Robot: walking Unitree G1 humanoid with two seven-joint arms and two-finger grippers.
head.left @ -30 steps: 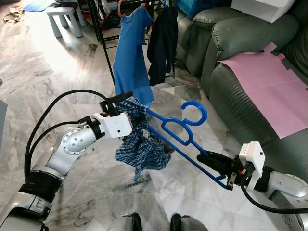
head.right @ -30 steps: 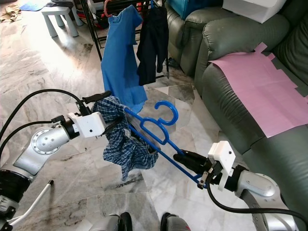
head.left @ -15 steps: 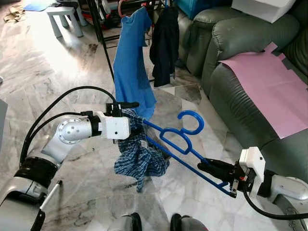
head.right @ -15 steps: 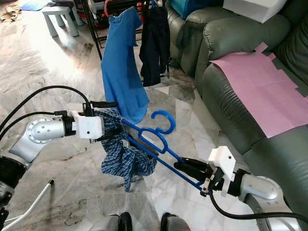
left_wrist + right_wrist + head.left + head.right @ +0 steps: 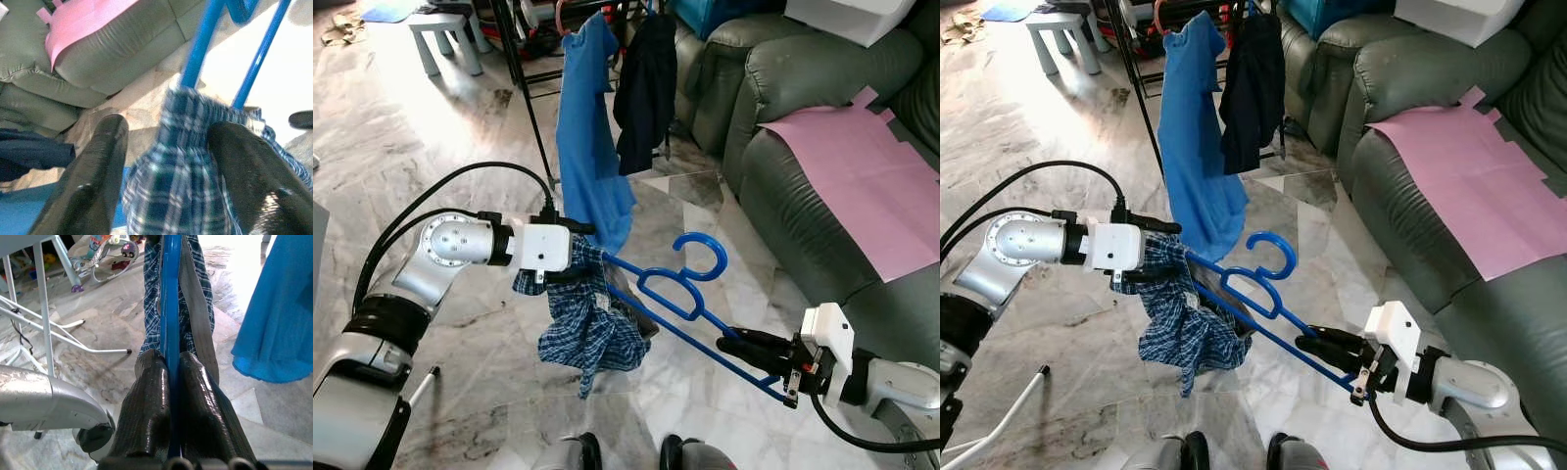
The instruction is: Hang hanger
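A blue plastic hanger (image 5: 680,292) lies slanted in the air between my two grippers, with its hook (image 5: 705,252) pointing up. A blue plaid shirt (image 5: 582,333) hangs bunched from its left end. My left gripper (image 5: 579,253) is open around the plaid shirt there; in the left wrist view the cloth (image 5: 186,186) lies between the spread black fingers (image 5: 93,181). Low on the right, my right gripper (image 5: 724,344) is shut on the hanger's other end, and the right wrist view has its fingers (image 5: 149,406) clamped on the blue bar (image 5: 170,308).
A black clothes rack (image 5: 524,88) stands ahead with a blue T-shirt (image 5: 587,137) and a dark garment (image 5: 646,78) hanging on it. A green sofa (image 5: 783,88) with a pink sheet (image 5: 862,176) is on the right. A white stool (image 5: 445,34) stands far left. Marble floor lies below.
My left arm has raised its elbow, and its gripper with the shirt has shifted slightly left. The hanger and the right gripper have sunk a little, so the shirt hangs lower.
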